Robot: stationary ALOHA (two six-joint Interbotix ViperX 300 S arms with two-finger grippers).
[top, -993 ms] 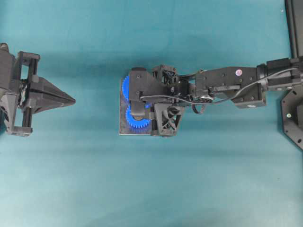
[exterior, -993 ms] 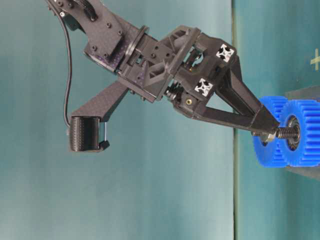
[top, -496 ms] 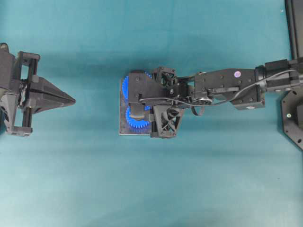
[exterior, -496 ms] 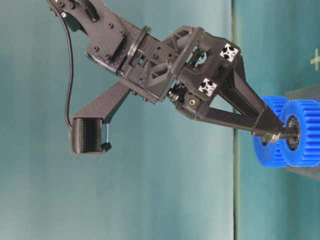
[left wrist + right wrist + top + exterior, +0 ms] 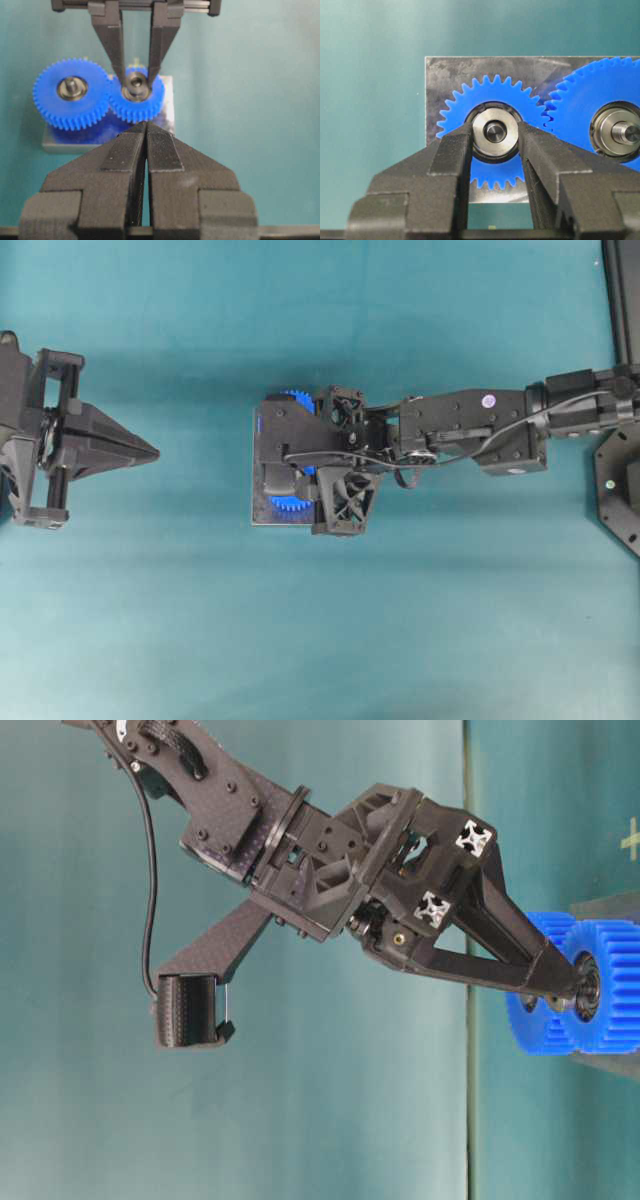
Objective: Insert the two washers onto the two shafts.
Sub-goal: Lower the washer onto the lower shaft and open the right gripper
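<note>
The washer (image 5: pixel 495 132) sits flat around the shaft (image 5: pixel 495 132) at the hub of the smaller blue gear (image 5: pixel 492 136), and your right pincer (image 5: pixel 495 142) is clenched on it, one fingertip touching each side of its rim. From the right wrist camera the shaft end pokes up through the washer's hole, so it looks threaded on, though I honestly can't tell how far down it's seated. In the table-level view the pincer tips (image 5: pixel 565 992) are pressed right up against the gear's face.

Just beside it, meshed tooth to tooth, is the bigger blue gear (image 5: pixel 605 120) with its own metal hub and stub. Both gears stand on a grey metal plate (image 5: pixel 440 75) lying on the teal surface (image 5: pixel 320 640).

Your right arm reaches in from the right side of the overhead view and covers most of the plate (image 5: pixel 258 470). Your left pincer (image 5: pixel 150 452) is well apart from all that, off at the left edge, pointing toward the gears with its fingers (image 5: pixel 162 150) pressed together on nothing.
</note>
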